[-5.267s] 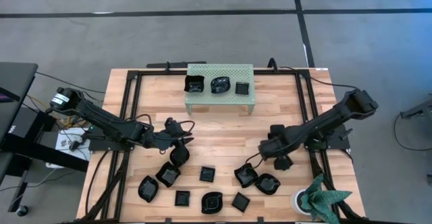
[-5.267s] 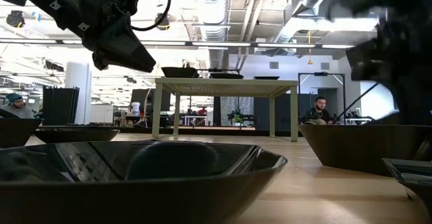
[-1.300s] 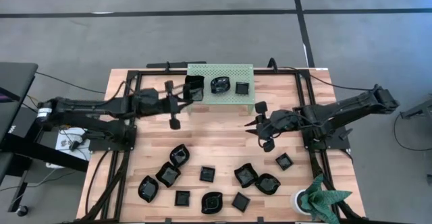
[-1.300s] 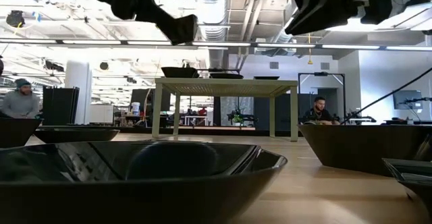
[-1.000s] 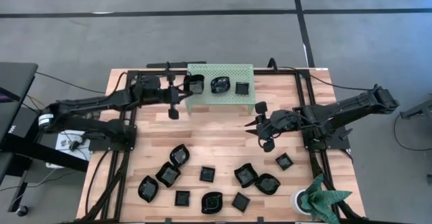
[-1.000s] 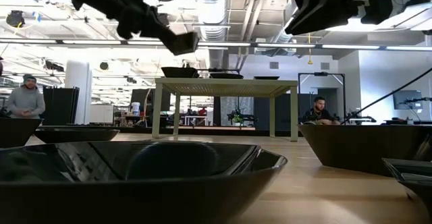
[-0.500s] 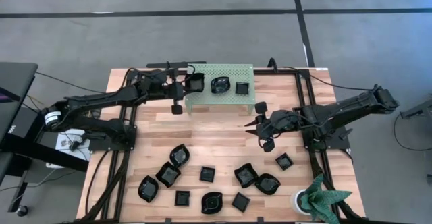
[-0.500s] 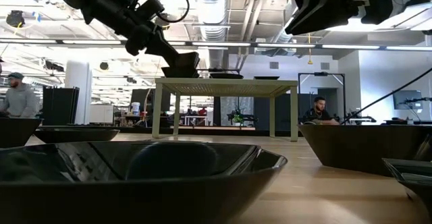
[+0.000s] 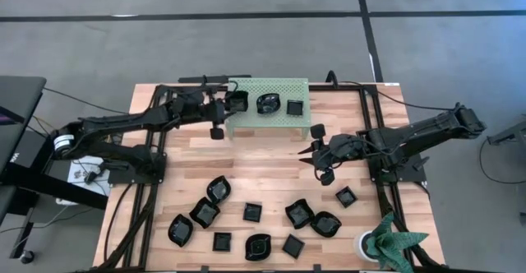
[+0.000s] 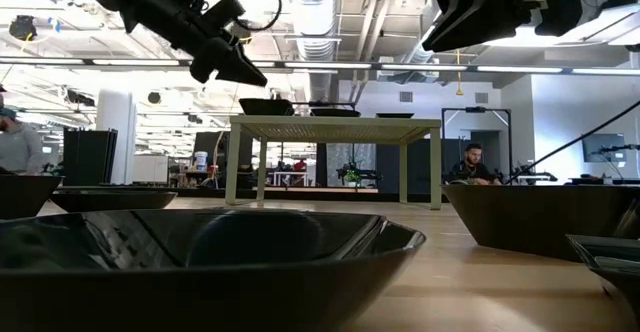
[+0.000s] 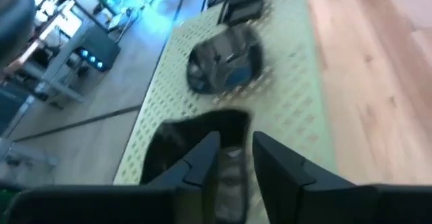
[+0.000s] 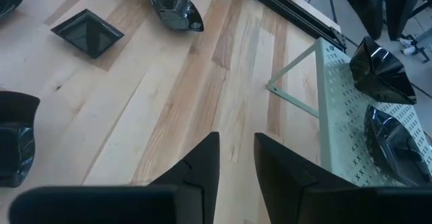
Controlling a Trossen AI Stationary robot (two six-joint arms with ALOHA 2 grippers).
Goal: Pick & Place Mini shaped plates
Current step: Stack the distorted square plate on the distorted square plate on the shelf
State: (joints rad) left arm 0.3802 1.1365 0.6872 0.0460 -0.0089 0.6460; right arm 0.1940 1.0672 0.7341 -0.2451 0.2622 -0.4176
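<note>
i have the left gripper (image 9: 223, 106) at the left end of the pale green rack (image 9: 268, 86), fingers parted and empty just over the black plate (image 9: 237, 102) lying there. two more plates (image 9: 281, 104) sit further along the rack; the others (image 9: 255, 224) are scattered on the worktop (image 9: 263, 166). the right gripper (image 9: 306, 151) hovers mid-worktop, slightly open, holding nothing.

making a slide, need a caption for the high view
Left tool at the green rack holding three black plates; right tool hovers mid-table.
</note>
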